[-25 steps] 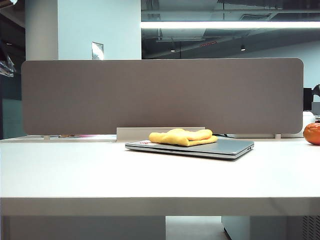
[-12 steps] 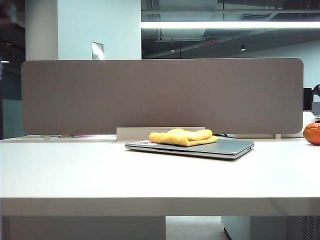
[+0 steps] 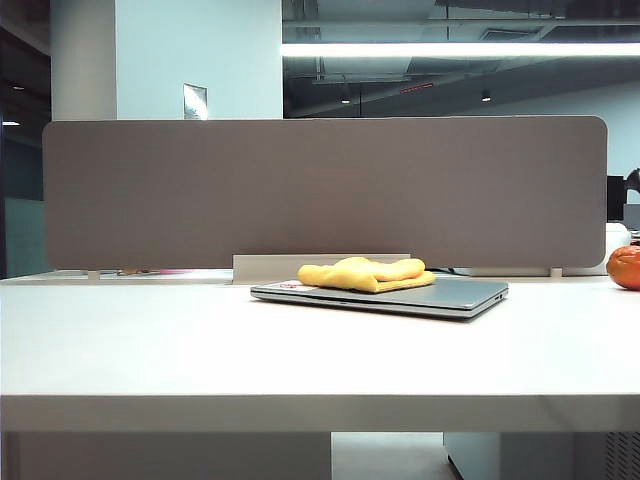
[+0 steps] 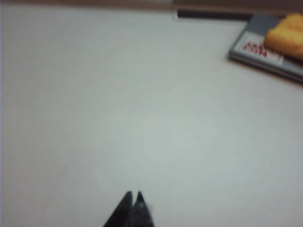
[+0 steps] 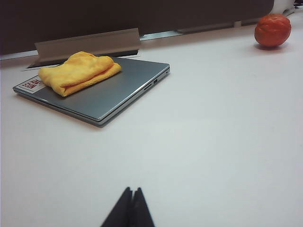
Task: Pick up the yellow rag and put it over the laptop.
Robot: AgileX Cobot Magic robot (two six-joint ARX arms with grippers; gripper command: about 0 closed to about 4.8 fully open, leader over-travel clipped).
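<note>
Right wrist view: the right gripper (image 5: pixel 132 191), jaws together, hangs over bare table (image 5: pixel 227 142). Left gripper (image 4: pixel 133 196) likewise (tips pressed together, holding nothing). Farther off, the rag (image 3: pixel 365 273) lies bunched on the closed laptop (image 3: pixel 455 296), beside its sticker (image 5: pixel 31 85).

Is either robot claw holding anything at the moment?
No. The left gripper and right gripper are shut and empty; the soft yellow rag lies on the silver-grey laptop.
</note>
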